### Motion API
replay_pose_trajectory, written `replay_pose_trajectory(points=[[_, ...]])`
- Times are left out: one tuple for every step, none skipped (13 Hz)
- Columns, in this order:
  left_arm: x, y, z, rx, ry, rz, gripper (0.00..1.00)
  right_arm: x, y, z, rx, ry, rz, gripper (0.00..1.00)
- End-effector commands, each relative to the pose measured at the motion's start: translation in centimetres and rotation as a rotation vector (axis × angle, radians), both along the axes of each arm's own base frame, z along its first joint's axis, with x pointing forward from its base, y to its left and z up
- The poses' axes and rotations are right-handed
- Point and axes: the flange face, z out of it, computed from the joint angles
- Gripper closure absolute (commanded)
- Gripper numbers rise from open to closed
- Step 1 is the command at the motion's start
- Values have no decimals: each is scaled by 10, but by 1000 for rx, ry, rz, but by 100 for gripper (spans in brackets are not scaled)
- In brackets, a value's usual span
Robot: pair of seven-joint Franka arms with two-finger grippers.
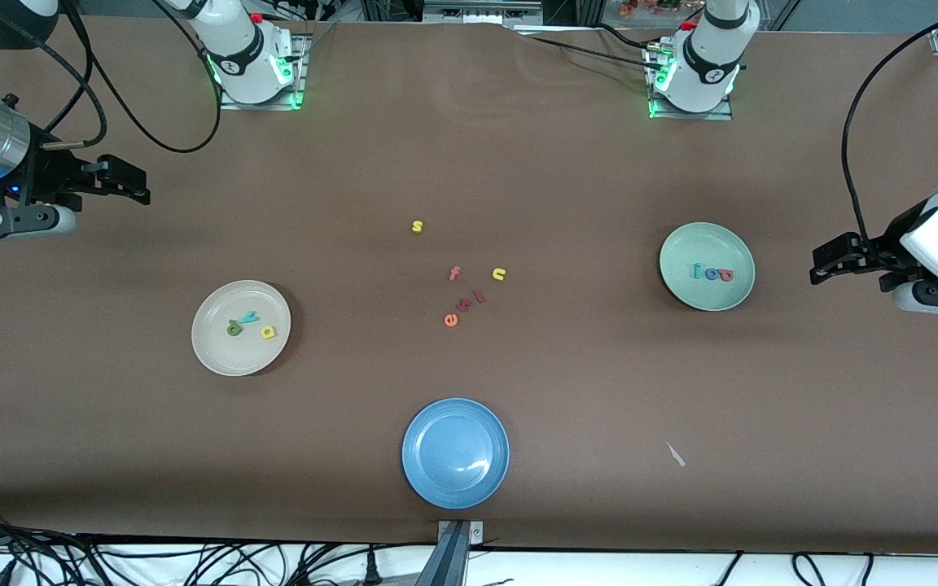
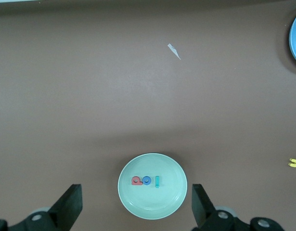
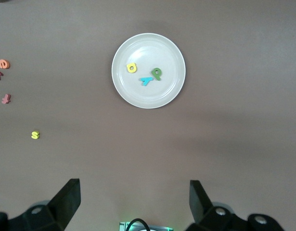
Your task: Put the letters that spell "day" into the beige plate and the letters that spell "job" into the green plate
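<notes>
The beige plate [image 1: 223, 358] [image 3: 148, 48] lies toward the right arm's end of the table. In it are the olive-green d [image 1: 234, 328] [image 3: 157, 73], the teal y [image 1: 249, 317] [image 3: 146, 81] and the yellow a [image 1: 268, 331] [image 3: 132, 68]. Toward the left arm's end, the green plate [image 1: 705, 240] [image 2: 152, 204] holds the light-teal j [image 1: 696, 271] [image 2: 157, 181], the blue o [image 1: 712, 274] [image 2: 146, 180] and the red b [image 1: 726, 276] [image 2: 136, 181] in a row. My left gripper [image 1: 823, 262] [image 2: 136, 190] hangs open and empty beside the green plate. My right gripper [image 1: 131, 181] [image 3: 133, 185] is open and empty, above the table near its arm's end.
A blue plate [image 1: 455, 452] sits near the front edge. Loose letters lie mid-table: a yellow s [image 1: 417, 226], a pink f [image 1: 454, 273], a yellow arch letter [image 1: 499, 274], an orange e [image 1: 451, 320] and two dark red ones [image 1: 471, 301]. A paper scrap [image 1: 675, 454] lies nearer the front camera than the green plate.
</notes>
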Motion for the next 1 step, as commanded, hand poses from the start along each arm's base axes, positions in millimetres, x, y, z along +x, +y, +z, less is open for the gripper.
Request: replay_pose_trajectory(points=[[-1,-1,8,-37,2,-17,0,0,-1,4,22,-1,13,0]])
